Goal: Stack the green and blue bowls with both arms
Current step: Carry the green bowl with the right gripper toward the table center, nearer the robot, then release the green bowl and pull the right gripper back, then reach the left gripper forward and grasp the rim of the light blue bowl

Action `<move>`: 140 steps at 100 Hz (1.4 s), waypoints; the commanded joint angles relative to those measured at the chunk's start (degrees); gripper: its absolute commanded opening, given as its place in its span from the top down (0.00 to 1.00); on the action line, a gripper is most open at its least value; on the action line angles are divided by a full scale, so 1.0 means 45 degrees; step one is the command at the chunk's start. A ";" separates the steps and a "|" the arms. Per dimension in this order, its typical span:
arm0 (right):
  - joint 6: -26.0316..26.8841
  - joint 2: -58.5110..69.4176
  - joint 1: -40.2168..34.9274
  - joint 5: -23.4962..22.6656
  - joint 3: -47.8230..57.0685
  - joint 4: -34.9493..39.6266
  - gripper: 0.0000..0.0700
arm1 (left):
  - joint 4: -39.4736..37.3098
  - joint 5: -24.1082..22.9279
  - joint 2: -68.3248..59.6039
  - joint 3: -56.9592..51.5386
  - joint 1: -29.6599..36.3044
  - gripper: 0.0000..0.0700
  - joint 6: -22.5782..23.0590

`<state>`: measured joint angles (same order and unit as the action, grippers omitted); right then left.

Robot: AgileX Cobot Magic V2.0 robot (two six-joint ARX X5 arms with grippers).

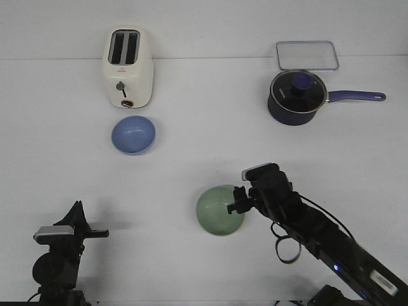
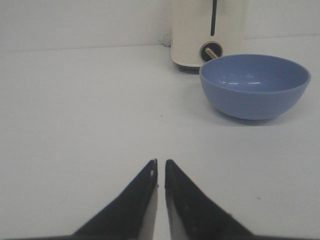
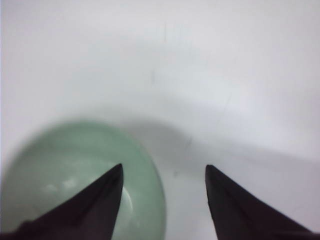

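Observation:
The pale green bowl (image 1: 218,210) sits on the white table near the front centre. My right gripper (image 1: 237,203) is open at its right rim; in the right wrist view the gripper (image 3: 164,170) straddles the rim of the green bowl (image 3: 75,170), one finger over the inside, the other outside. The blue bowl (image 1: 133,134) stands upright just in front of the toaster, also in the left wrist view (image 2: 254,85). My left gripper (image 1: 95,233) is shut and empty at the front left, low over the table (image 2: 161,162), well short of the blue bowl.
A cream toaster (image 1: 128,67) stands at the back left, right behind the blue bowl. A dark navy saucepan (image 1: 297,97) with a glass lid and a long handle pointing right is at the back right, with a clear lidded container (image 1: 306,55) behind it.

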<state>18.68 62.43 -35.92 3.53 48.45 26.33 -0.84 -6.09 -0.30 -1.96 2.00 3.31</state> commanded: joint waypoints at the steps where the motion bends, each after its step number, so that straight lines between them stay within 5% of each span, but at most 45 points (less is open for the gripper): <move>1: -0.0345 -0.1287 -0.0374 0.0330 -0.0199 -0.0073 0.50 | -0.0180 0.0000 0.0024 0.0257 -0.0024 0.98 0.0019; 22: -0.0792 -0.5663 -0.2035 0.1972 -0.2127 -0.0175 0.50 | -0.0180 0.0000 0.0029 0.0257 -0.0024 0.98 0.0024; 56: -0.0787 -0.8490 -0.2691 0.2229 -0.3468 0.0374 0.50 | -0.0510 0.0029 0.0029 0.0238 -0.0024 0.98 -0.0029; 70: -0.0787 -0.8544 -0.2691 0.2229 -0.3468 0.0559 0.50 | -0.0457 0.0078 0.0024 0.0233 -0.0024 0.98 -0.2385; 93: -0.0792 -0.8524 -0.2691 0.2234 -0.3468 0.0597 0.50 | -0.0495 0.0146 0.0024 0.0233 -0.0024 0.99 -0.4590; 112: -0.0787 -0.8524 -0.2691 0.2234 -0.3468 0.0597 0.50 | -0.0223 0.0588 -0.0559 -0.1525 -0.0024 0.98 -0.5693; 128: -0.0792 -0.8524 -0.2691 0.2239 -0.3468 0.0588 0.50 | 0.0826 0.0981 -0.3691 -0.5119 -0.0024 0.98 -0.5255; 133: -0.0792 -0.8524 -0.2691 0.2239 -0.3468 0.0588 0.50 | 0.1171 0.1496 -0.5134 -0.6343 -0.0024 0.94 -0.4648; 140: -0.0792 -0.8524 -0.2691 0.2239 -0.3468 0.0549 0.50 | 0.1651 0.1846 -0.7383 -0.8077 -0.0024 0.70 -0.4163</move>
<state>15.42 23.97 -47.53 13.52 32.69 29.47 4.80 0.91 -23.46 -31.64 2.00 -19.31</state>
